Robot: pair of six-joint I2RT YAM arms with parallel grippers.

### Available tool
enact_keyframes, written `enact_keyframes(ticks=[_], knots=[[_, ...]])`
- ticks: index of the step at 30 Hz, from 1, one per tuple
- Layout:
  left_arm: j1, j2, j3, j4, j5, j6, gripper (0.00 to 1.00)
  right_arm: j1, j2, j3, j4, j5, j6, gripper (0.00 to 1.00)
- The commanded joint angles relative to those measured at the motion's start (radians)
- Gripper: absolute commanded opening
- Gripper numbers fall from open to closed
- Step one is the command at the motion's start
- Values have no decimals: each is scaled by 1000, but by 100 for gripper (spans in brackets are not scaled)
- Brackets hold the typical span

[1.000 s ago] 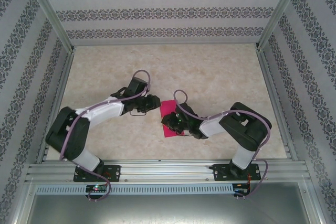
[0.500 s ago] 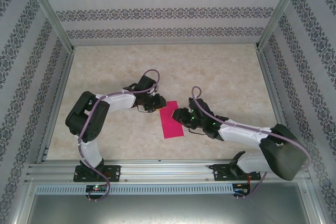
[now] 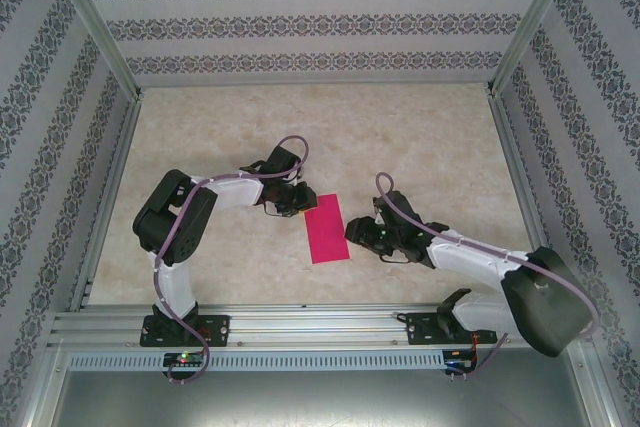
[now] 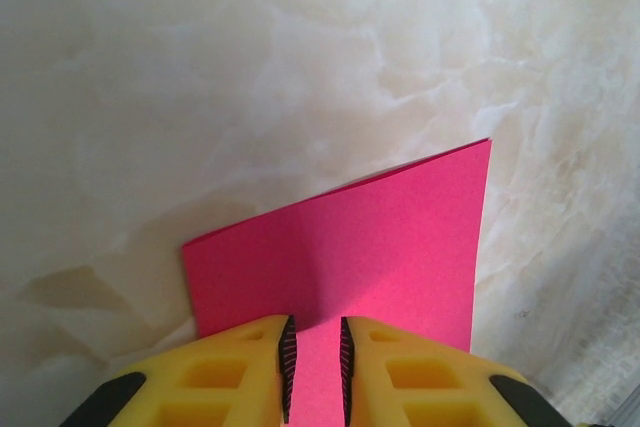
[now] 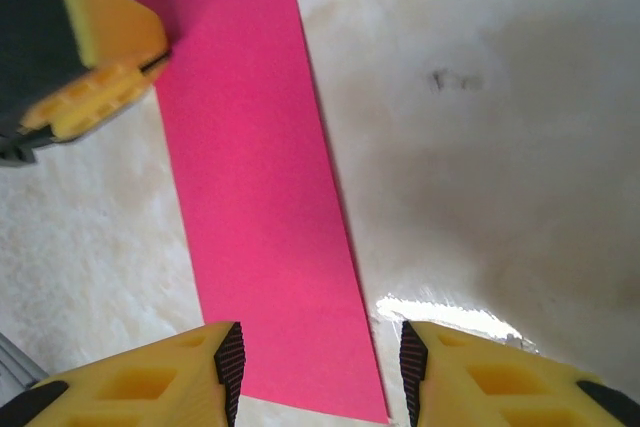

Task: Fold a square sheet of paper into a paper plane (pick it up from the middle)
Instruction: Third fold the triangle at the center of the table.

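We count one sheet of paper, a narrow pink rectangle lying flat on the desk, and two pincers. The left pincer sits at its far left corner with only a narrow gap between the jaws and pinches nothing. The right pincer hangs half open and empty over its near right corner. We judge the sheet light, limp and easily creased, so the best hold is the middle of a long edge.

Sheet: the square sheet of paper — bright magenta-pink, plain, unmarked
Shape: narrow rectangle, with straight, crisp edges
Pose: lying flat — long axis running near to far, slightly tilted
Place: middle of the marbled tabletop, towards its near edge
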Motion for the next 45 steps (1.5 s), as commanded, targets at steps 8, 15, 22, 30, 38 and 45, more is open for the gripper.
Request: enact_keyframes(ticks=[8,15,22,30,38,45], knots=[[-10,31,-9,-16,-38,35,23,9,119,34,108,-97,-2,47],[-4,24,-34,-7,-52,36,23,4,161,43,120,-85,-5,47],[10,22,-60,19,-24,24,23,10,224,34,235,-150,30,42],[11,21,-63,19,-24,25,23,9,194,29,260,-144,64,41],[11,5,-68,36,0,40,24,-12,247,71,263,-152,63,42],[11,-21,-64,32,20,93,24,-54,341,128,282,-213,37,34]])
